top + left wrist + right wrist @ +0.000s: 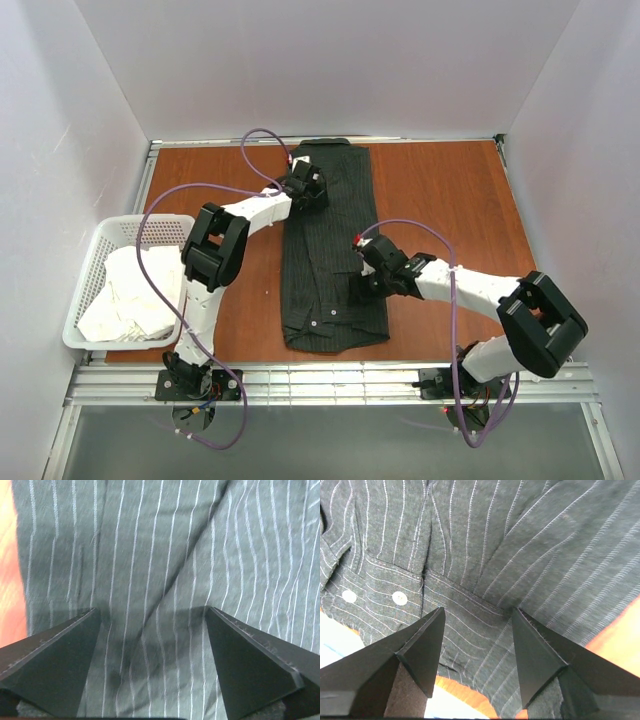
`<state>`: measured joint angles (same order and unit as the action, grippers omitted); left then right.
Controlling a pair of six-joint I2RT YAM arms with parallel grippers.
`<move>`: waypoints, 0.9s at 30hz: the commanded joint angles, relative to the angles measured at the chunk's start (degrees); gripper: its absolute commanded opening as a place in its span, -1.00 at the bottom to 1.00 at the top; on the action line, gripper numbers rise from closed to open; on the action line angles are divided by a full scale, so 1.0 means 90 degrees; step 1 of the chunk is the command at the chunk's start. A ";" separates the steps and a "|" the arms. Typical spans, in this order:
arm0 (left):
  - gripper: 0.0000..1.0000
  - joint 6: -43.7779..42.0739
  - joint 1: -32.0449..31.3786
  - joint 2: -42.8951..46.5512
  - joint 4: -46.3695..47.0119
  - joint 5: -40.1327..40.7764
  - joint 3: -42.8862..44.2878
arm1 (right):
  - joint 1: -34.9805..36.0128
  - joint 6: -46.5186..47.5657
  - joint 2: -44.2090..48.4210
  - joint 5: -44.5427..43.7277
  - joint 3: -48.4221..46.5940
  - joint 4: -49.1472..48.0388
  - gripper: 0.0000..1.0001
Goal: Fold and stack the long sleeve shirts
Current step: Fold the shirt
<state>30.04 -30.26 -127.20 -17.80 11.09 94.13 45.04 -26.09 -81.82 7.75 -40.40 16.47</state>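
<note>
One long sleeve shirt point(322, 262), dark charcoal with pale pinstripes, lies on the wooden table as a long narrow strip running from far to near. My left gripper point(308, 188) hovers over its far left part. In the left wrist view, my left gripper point(151, 608) is open wide, with only striped shirt fabric point(150, 555) below it. My right gripper point(366, 268) is at the shirt's right edge, near the lower half. In the right wrist view, my right gripper point(478, 608) is open over a stitched hem of the shirt point(520, 545), beside a cuff with two white buttons point(399, 598).
A white plastic basket point(100, 235) stands at the left table edge, holding crumpled white cloth point(130, 295). White walls close in the left, back and right sides. Bare wooden table point(450, 200) shows to the right of the shirt. A metal rail runs along the near edge.
</note>
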 commanded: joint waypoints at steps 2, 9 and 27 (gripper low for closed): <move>0.75 -0.0057 0.0022 0.1445 -0.0365 -0.0051 -0.0370 | -0.0053 0.0252 0.0584 -0.1053 -0.0803 0.0864 0.13; 0.91 0.0372 0.0022 0.3720 -0.1408 0.0203 -0.1784 | -0.1018 0.0057 0.1922 -0.0394 -0.0502 0.1285 0.46; 0.67 0.2550 -0.0036 0.8459 -0.1792 -0.2354 -0.7195 | -0.1469 -0.1329 0.2988 0.1101 0.2037 -0.0089 0.61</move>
<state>48.82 -30.22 -52.51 -35.20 -4.23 31.90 32.10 -33.98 -54.81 14.63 -23.75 22.55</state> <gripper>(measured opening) 0.841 0.816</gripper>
